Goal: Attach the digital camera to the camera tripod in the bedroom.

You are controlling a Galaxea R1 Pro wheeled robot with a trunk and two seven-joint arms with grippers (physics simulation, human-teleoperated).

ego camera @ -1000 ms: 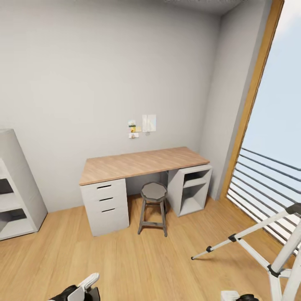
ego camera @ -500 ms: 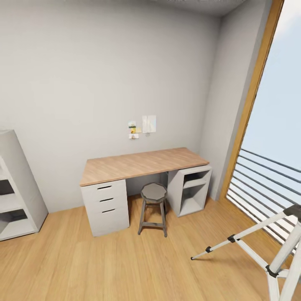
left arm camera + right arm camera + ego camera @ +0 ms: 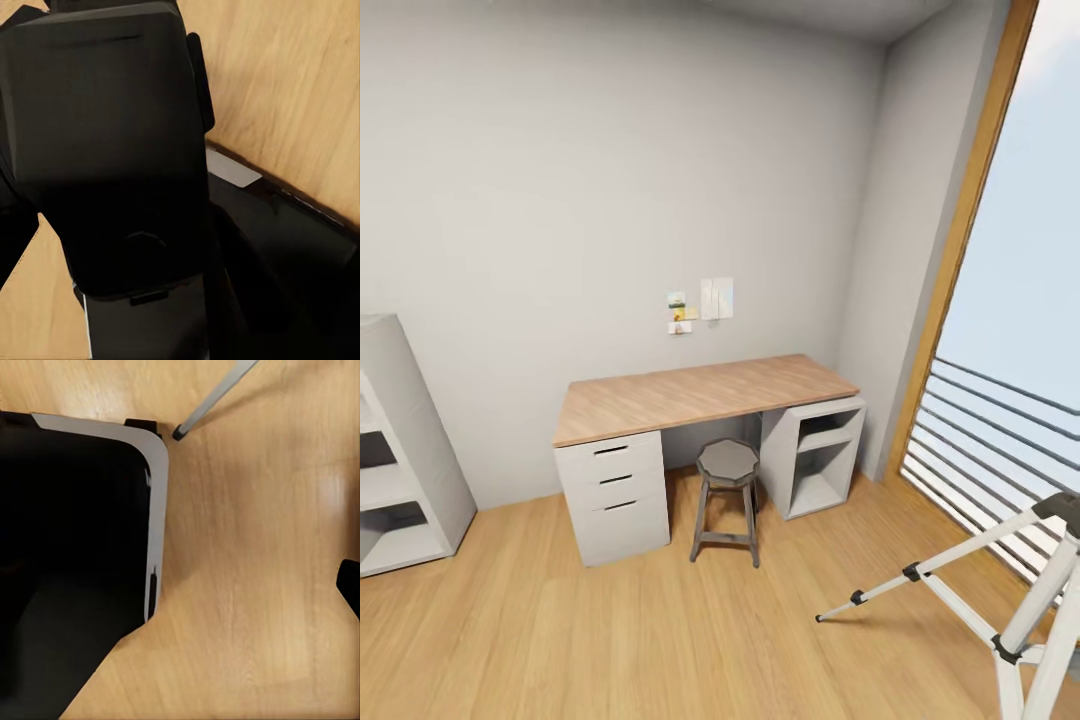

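Note:
The camera tripod stands at the lower right of the head view, by the window, with silver-white legs, black joints and a dark grey head. One of its leg tips rests on the wood floor in the right wrist view. Close before the left wrist camera sits a black boxy body with a round button, the digital camera. It hides the left gripper's fingers, which seem shut on it.
A wood-topped desk with drawers stands against the far wall, a grey four-legged stool in front of it. A grey shelf unit is at the left. The window railing runs behind the tripod. The robot's black base is nearby.
The head view is nearly unchanged, but both arms' ends at the bottom edge have dropped out of the picture. The furniture and tripod have not moved.

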